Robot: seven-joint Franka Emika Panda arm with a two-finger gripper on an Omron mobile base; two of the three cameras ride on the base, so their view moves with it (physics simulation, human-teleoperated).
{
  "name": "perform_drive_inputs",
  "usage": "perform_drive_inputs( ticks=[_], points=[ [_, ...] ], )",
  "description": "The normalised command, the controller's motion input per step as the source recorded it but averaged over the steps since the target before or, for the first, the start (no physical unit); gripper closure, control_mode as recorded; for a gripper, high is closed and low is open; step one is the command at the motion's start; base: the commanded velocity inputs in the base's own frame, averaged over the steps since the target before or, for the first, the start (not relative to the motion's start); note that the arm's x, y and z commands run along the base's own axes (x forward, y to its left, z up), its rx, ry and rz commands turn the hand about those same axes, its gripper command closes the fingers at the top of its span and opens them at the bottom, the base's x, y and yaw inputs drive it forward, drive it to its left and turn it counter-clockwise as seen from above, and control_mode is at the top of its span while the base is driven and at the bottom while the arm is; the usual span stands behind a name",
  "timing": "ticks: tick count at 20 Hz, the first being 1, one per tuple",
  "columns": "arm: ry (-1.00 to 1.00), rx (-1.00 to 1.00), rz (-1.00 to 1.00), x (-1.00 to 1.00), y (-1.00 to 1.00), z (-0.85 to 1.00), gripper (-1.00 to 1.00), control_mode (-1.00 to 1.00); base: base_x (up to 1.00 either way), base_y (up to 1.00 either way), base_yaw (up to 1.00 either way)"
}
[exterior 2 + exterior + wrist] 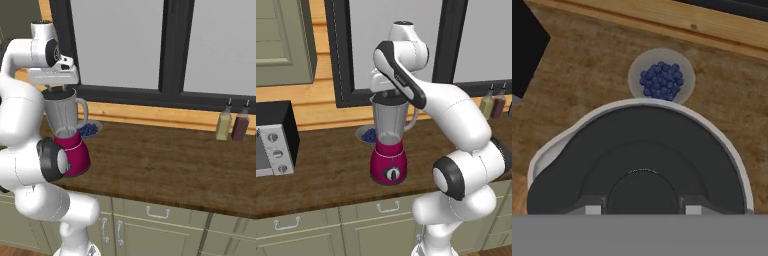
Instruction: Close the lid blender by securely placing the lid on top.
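Lid (642,150) sitting in the mouth of the blender (389,142), black disc nearly filling the pale rim in the hand view, raised centre lying between the two fingertips (593,209). Hand (390,95) hanging straight over the jar, fingers set wide apart at either side of that centre knob; cannot tell whether actually pinching it. Blender standing upright on the worktop (331,170), magenta base and dial facing the left base view. Bowl (661,78) of blue berries sitting just behind the jar. Toaster oven (273,145) showing at left in the left base view; two bottles (232,124) standing by the window at right.
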Motion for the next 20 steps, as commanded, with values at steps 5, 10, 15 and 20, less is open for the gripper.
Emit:
perform_drive_inputs(
  ticks=[5,10,15,20],
  points=[
    [0.01,-0.03,0.00,-0.04,0.00,-0.35,-1.00,-1.00,0.00,0.00,0.00],
    [0.00,0.00,0.00,-0.49,-0.01,-0.15,-1.00,-1.00,0.00,0.00,0.00],
    [0.00,0.00,-0.02,-0.79,-0.07,-0.13,-1.00,-1.00,0.00,0.00,0.00],
    [-0.02,0.00,-0.05,-0.94,-0.19,-0.04,-1.00,-1.00,0.00,0.00,0.00]
  ],
)
